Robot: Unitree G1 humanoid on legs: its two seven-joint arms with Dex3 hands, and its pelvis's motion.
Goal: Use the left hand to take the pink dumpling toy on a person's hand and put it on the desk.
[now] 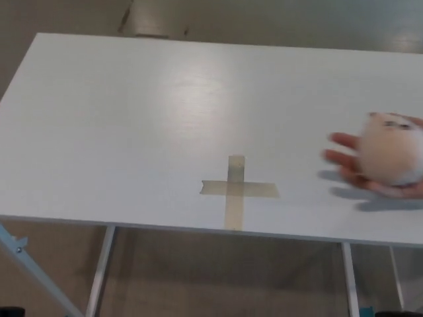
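A pale pink, round dumpling toy (391, 148) rests in a person's open hand (350, 164) at the right edge of the head view, held just above the white desk (132, 119). The person's fingers point toward the middle of the desk. Neither of my hands shows in this view.
A cross of beige tape (236, 189) is stuck on the desk near its front edge, left of the person's hand. Metal desk legs (99, 271) and a tan floor show below the front edge. A blue-grey bar (26, 261) slants at the lower left.
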